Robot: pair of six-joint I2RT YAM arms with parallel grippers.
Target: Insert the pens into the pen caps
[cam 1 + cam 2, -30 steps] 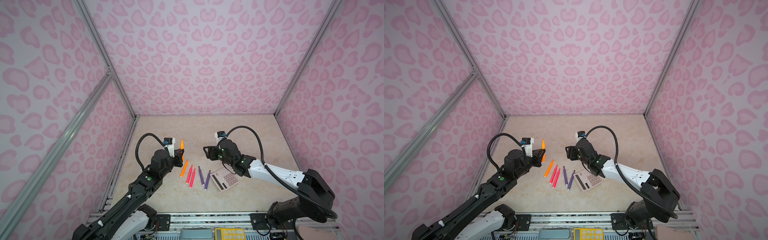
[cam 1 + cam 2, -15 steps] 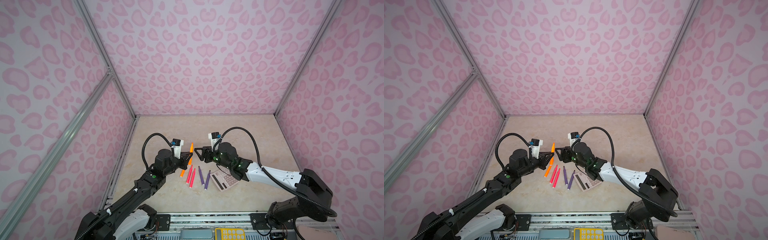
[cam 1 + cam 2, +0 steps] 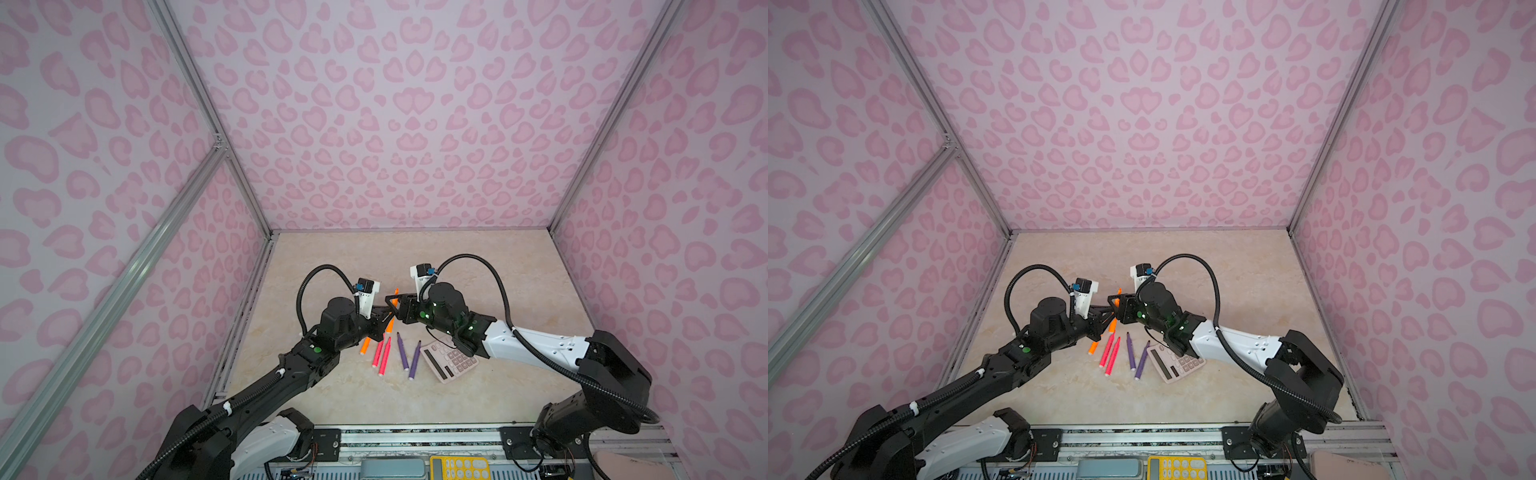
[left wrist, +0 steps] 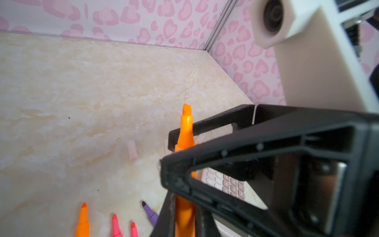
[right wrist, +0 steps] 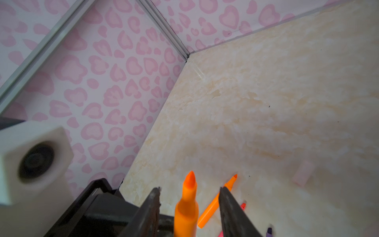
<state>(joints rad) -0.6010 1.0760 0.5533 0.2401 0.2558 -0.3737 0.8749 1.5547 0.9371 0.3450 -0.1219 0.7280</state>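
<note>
Orange pen [image 5: 187,205] rises between the two fingers [image 5: 150,207] of the right gripper [image 5: 189,188] in the right wrist view, its pointed tip past their ends; a strip of table [image 5: 266,102] shows on each side of the barrel, so neither finger touches it. Lower on the barrel the left gripper [image 3: 384,318] grips it; in the left wrist view the orange shaft passes behind one black finger and comes out beyond it, tip free.

In both top views the left arm [image 3: 270,382] and right arm [image 3: 540,349] reach in from the near edge and bend toward each other; the grippers meet nose to nose above the middle of the table, the left pointing right and the right pointing left, with the pen sticking up between them, held off the surface.

Right fingers stand apart, somewhat wider than the barrel, holding nothing; left fingers are clamped tight on the pen.

Below the grippers lie a second orange pen [image 3: 365,345], two pink pens [image 3: 381,356] and two purple pens [image 3: 407,355], roughly side by side, tips away from the robot; a calculator [image 3: 451,359] sits just right of them. One cap [image 4: 131,150] (pale, nearly clear) lies alone beyond the tips, touching nothing; other caps I cannot make out.
</note>
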